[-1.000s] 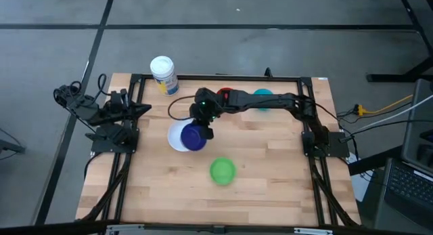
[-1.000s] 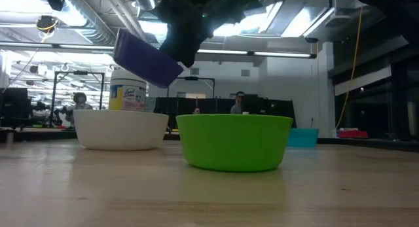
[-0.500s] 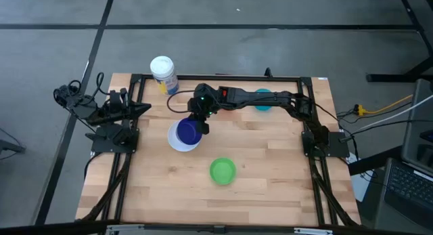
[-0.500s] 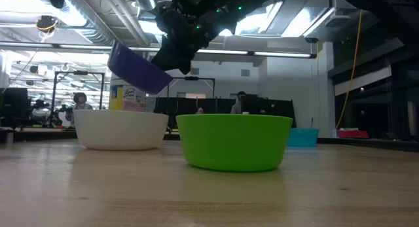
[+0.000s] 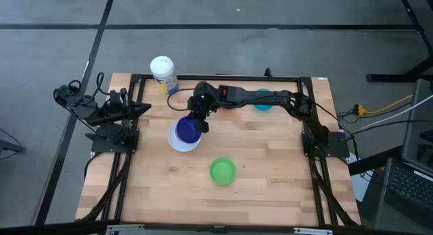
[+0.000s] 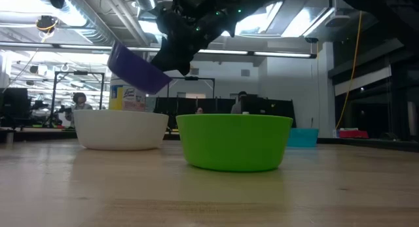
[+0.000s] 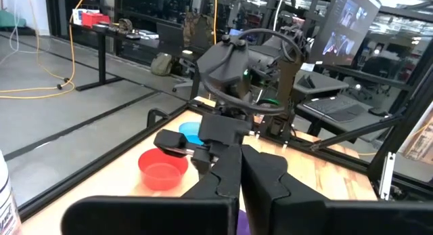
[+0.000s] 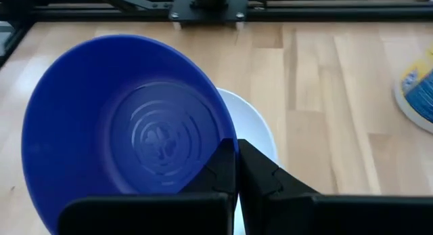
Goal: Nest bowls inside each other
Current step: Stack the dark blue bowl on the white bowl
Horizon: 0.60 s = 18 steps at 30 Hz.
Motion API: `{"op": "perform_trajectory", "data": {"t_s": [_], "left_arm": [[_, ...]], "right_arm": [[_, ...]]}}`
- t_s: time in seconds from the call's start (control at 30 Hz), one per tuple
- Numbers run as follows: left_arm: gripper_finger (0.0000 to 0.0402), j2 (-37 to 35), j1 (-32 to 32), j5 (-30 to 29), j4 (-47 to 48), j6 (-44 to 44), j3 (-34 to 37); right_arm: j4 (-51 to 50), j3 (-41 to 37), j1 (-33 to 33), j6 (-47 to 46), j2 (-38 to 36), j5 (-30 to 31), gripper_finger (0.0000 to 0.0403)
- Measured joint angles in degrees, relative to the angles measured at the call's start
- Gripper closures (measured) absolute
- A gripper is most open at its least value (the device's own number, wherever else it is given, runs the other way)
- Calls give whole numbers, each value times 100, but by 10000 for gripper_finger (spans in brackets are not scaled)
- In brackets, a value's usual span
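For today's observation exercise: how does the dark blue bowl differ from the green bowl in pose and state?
The dark blue bowl hangs tilted in the air, its rim pinched by the right gripper, above the white bowl; the green bowl stands upright on the table. The blue one is held, the green one untouched. Both are small, round and empty.

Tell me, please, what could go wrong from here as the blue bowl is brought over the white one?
The right hand pinches only the rim of the tilted blue bowl, so it could slip. Released at this tilt above the white bowl, it might land crooked or nudge that bowl aside.
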State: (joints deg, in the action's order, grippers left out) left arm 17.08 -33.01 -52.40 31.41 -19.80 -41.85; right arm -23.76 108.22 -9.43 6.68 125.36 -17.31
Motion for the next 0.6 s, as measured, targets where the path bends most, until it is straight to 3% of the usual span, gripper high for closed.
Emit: {"op": "perform_trajectory", "data": {"t_s": [0.2,0.6], "left_arm": [[397,0,0,0,-1,-4,0],[396,11,0,109,-37,-39,0]], "right_arm": [[66,0,-17,38,0,-209,401],[327,0,-11,18,0,-419,360]]}}
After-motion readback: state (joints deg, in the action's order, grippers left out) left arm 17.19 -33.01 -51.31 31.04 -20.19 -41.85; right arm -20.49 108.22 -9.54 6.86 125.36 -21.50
